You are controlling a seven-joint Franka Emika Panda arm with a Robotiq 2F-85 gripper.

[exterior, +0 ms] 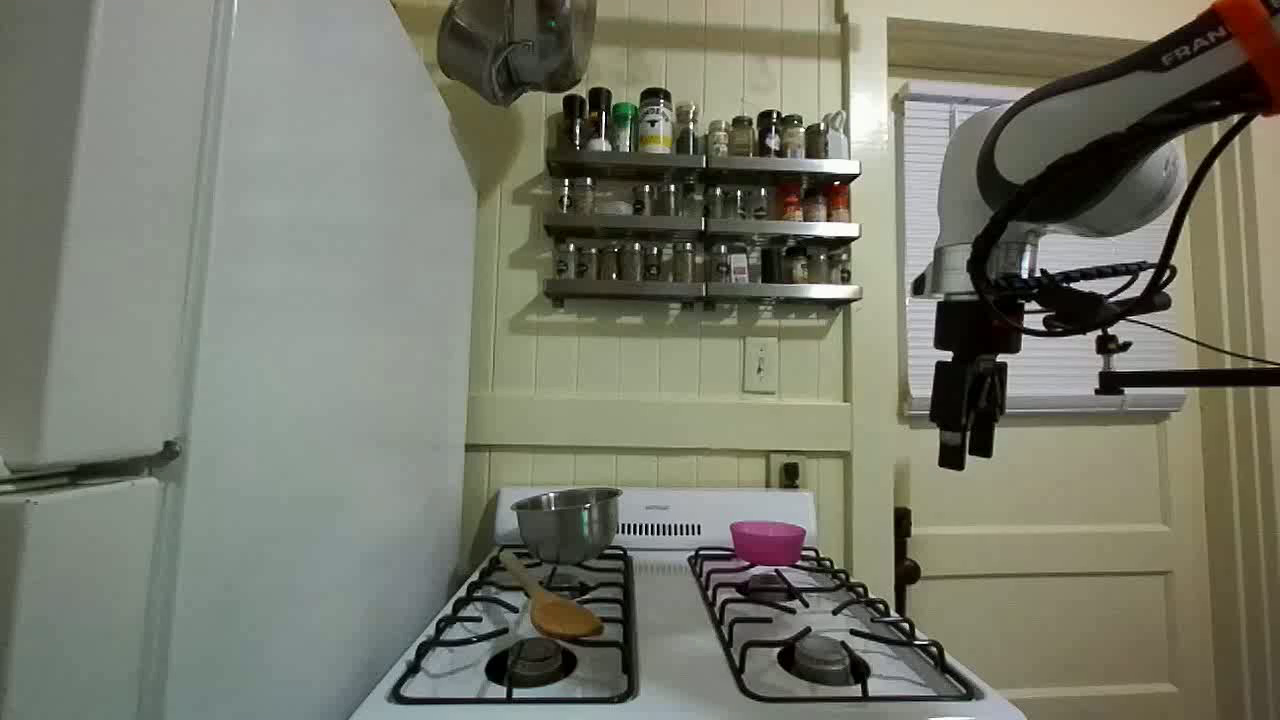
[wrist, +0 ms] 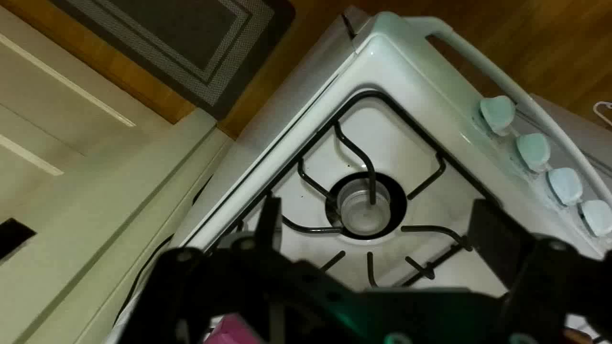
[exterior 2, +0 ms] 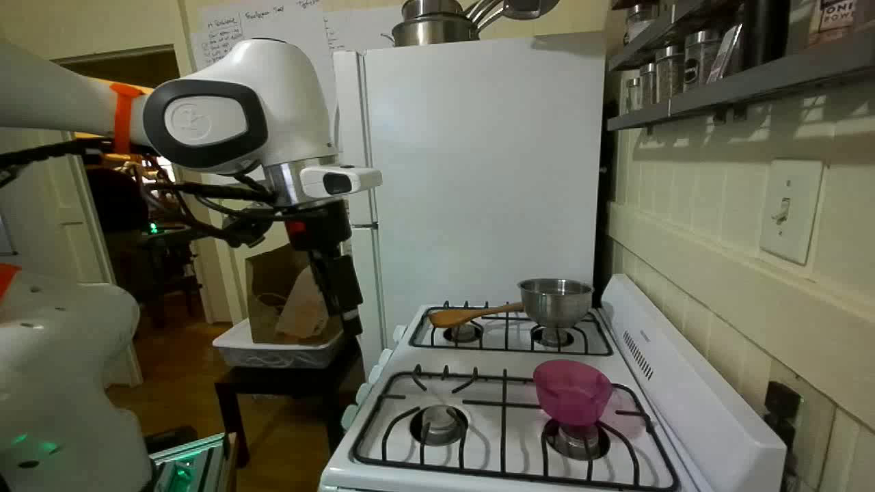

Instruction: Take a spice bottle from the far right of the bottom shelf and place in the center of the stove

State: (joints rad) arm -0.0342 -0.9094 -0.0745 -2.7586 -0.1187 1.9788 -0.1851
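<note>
Small dark spice bottles stand in a row on the bottom shelf (exterior: 784,292) of the wall rack. The far-right spice bottle (exterior: 842,266) is at that shelf's right end; its details are too small to see. The shelf also shows in an exterior view (exterior 2: 742,92) at the upper right. The white stove (exterior: 664,640) stands below the rack, also in an exterior view (exterior 2: 437,356) and the wrist view (wrist: 382,62). My gripper (exterior: 967,455) points down, right of the rack and lower than it. In the wrist view its fingers (wrist: 377,215) are wide apart with nothing between them.
A pink bowl (exterior: 768,543) and a steel pot (exterior: 568,527) stand on the back burners. A wooden spoon (exterior: 560,610) lies across the left grate. The tall white refrigerator (exterior: 330,350) stands left of the stove. A light switch (exterior: 760,365) is below the rack.
</note>
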